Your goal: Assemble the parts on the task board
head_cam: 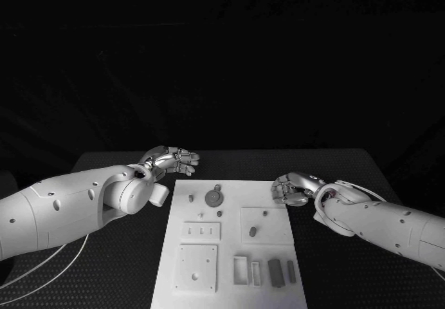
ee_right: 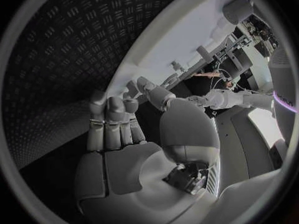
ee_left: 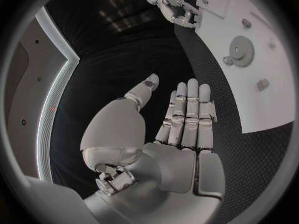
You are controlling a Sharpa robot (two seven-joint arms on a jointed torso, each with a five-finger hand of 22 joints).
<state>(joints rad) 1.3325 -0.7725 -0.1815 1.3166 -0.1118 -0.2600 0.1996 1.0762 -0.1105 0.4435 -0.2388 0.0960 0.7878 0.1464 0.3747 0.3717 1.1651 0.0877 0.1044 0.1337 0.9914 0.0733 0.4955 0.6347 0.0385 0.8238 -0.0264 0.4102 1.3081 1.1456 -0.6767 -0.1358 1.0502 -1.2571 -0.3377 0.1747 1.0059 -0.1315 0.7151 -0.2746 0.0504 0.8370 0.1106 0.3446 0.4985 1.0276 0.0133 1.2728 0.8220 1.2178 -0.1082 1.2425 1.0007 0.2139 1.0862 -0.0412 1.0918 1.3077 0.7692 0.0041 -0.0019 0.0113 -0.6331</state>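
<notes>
The white task board (head_cam: 236, 248) lies in the middle of the black table. Near its far end sits a round gear (head_cam: 214, 195); small dark parts (head_cam: 252, 230) lie further in, and two grey bars (head_cam: 276, 270) rest near the front right. My left hand (head_cam: 172, 159) hovers off the board's far left corner; the left wrist view shows its fingers (ee_left: 187, 114) stretched straight with the thumb apart, holding nothing. My right hand (head_cam: 295, 189) hangs at the board's right edge, fingers (ee_right: 112, 122) curled in with nothing visible in them. The left wrist view shows the gear (ee_left: 239, 47) and the right hand (ee_left: 177, 10).
The board carries a slotted plate (head_cam: 201, 230), a square plate (head_cam: 197, 262) and two open rectangular frames lying flat. Black patterned table surface (head_cam: 111, 270) runs along both sides of the board. A cable (head_cam: 37, 270) loops below my left arm.
</notes>
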